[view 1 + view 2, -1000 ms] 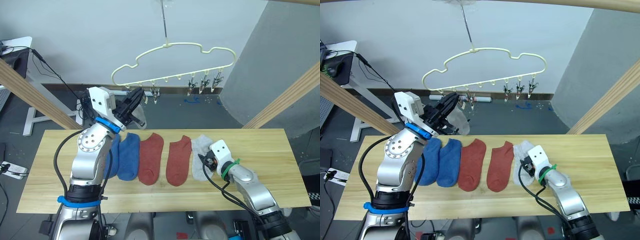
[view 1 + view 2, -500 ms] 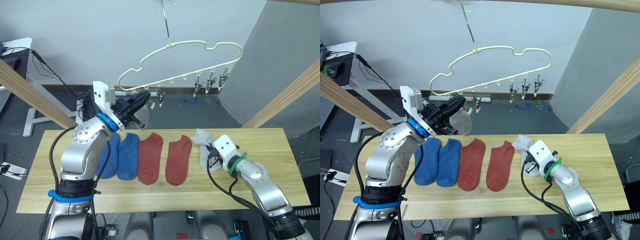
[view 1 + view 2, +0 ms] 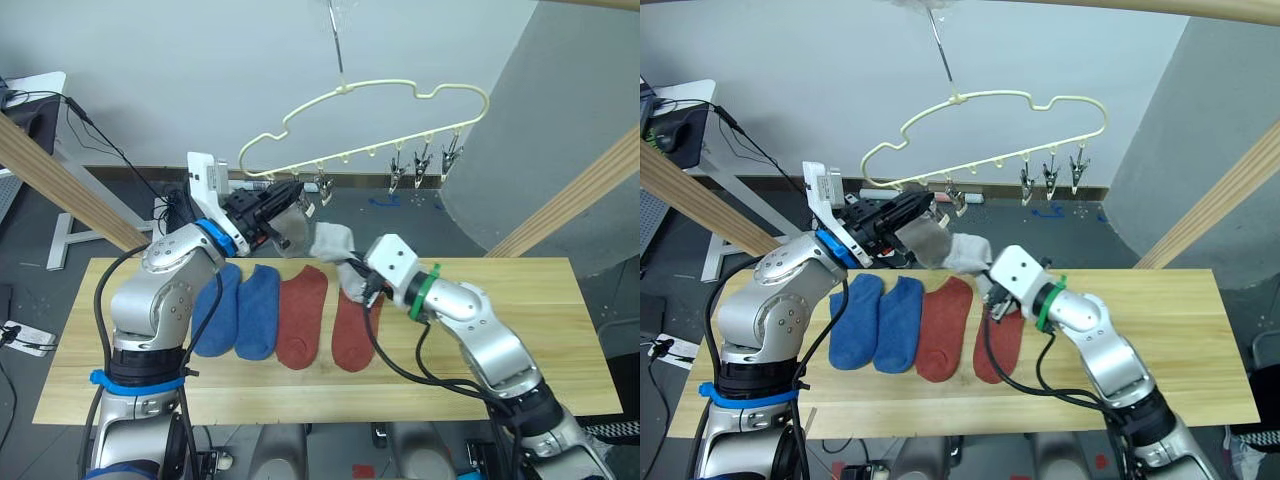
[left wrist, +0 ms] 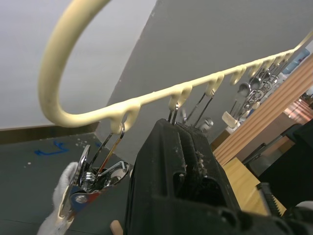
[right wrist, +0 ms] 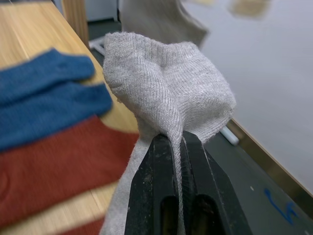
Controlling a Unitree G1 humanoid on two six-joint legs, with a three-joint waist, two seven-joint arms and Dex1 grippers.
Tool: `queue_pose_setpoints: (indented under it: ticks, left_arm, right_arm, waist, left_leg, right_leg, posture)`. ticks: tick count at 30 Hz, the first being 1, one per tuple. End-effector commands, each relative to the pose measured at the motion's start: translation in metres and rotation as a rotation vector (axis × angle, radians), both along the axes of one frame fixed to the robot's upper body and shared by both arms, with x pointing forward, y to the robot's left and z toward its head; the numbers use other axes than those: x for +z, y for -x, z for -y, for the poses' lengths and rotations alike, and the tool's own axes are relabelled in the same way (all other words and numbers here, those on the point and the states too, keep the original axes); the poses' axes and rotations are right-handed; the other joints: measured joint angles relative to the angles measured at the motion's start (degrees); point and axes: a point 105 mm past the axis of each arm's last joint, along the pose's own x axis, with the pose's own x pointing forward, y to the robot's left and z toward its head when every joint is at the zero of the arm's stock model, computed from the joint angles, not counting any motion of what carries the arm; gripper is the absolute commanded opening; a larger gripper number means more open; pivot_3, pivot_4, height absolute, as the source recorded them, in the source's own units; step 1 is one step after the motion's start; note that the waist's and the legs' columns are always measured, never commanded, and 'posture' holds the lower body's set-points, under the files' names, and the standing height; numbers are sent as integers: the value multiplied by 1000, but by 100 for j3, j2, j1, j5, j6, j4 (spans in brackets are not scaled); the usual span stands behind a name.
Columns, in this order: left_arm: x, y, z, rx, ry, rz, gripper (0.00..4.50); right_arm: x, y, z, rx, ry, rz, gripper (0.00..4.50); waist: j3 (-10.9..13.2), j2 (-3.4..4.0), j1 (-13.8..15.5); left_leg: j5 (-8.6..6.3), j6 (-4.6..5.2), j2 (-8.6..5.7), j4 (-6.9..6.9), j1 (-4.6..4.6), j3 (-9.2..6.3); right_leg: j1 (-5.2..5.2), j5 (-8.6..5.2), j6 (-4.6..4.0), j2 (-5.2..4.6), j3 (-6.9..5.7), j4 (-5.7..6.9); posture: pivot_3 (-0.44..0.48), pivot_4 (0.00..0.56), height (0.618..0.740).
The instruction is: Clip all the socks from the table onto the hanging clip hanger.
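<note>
desk (image 3: pixel 520 310): light plank top, nearest thing in the head views
blue socks (image 3: pixel 240 310): two flat side by side at the left of the row
red socks (image 3: pixel 305 315): two flat just right of the blue ones; the right one is partly behind the right arm
right end effector (image 5: pixel 170 147): fingers pinched together on a grey sock (image 5: pixel 166 88); raised off the desk over the red socks, reaching toward the left arm
grey sock: bunched above the fingertips, tail hanging down below them; off the desk, close to the left end effector
left end effector (image 3: pixel 290 205): raised behind the desk's back edge, just under the left end of the hanger; closed
hanger (image 3: pixel 370 115): pale-yellow cloud outline hung by its hook above and behind the desk, tilted, right end higher
clips (image 3: pixel 425 165): metal, dangling from the lower bar; three bunched at the right, others near the left end effector
clip (image 4: pixel 93 176): hangs from the first loop of the bar, right beside the left fingers
</note>
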Motion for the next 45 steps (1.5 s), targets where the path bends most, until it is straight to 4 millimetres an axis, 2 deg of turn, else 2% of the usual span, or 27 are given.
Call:
queue_pose_setpoints:
  ticks: [1,15,24,30,33,38,39,42,45]
  left_arm:
    - [7,6,0,-4,7,29,0]
    - [4,6,-2,16,4,25,0]
    - [1,8,3,5,20,4,0]
    - [1,13,3,-30,46,-19,0]
    - [0,11,-1,-8,40,-23,739]
    - [-2,13,0,-22,15,-15,2313]
    - [-2,13,0,-22,9,-12,2313]
    - [-3,15,-1,-16,-13,5,2343]
    - [-4,17,-4,-1,-36,30,2343]
  right_arm:
    - [15,-2,-6,1,-50,57,11]
    - [27,-6,-9,-15,-144,60,11]
    - [32,-5,-22,9,-185,52,11]
    - [34,-6,-24,14,-190,59,11]
    - [35,-6,-24,14,-190,62,0]
    - [35,-8,-22,6,-193,59,0]
    - [35,-7,-22,10,-194,57,0]
    - [34,-7,-21,15,-183,60,689]
    - [28,-5,-21,33,-121,62,1788]
  waist:
    - [0,0,1]
    - [0,0,3]
    - [0,0,2]
    - [0,0,3]
    - [0,0,3]
    - [0,0,3]
    - [0,0,3]
    - [0,0,4]
    - [0,0,4]
  left_leg:
    - [0,0,0,0,0,0]
    - [0,0,0,-1,-1,-2]
    - [0,-1,0,-1,-1,-2]
    - [1,-1,0,-1,-2,-2]
    - [1,-2,0,-1,-1,-2]
    - [1,-2,0,-2,-4,-1]
    - [1,-2,0,-2,-4,-1]
    - [1,-3,0,-3,-4,-1]
    - [2,-3,0,-3,-4,0]
  right_leg:
    - [0,0,0,0,0,-1]
    - [-2,0,0,0,-2,-2]
    - [-3,0,0,-1,-2,0]
    - [-4,0,0,-1,-2,1]
    - [-4,0,0,-1,-2,1]
    - [-6,0,0,-1,-1,0]
    - [-7,0,0,-1,-2,0]
    - [-9,0,0,-1,-1,2]
    - [-10,0,0,-1,1,1]
  posture:
    - [4,341,720]
    - [9,337,720]
    - [10,332,720]
    - [15,327,720]
    - [15,327,720]
    - [16,324,720]
    - [16,324,720]
    - [16,320,720]
    - [16,320,720]
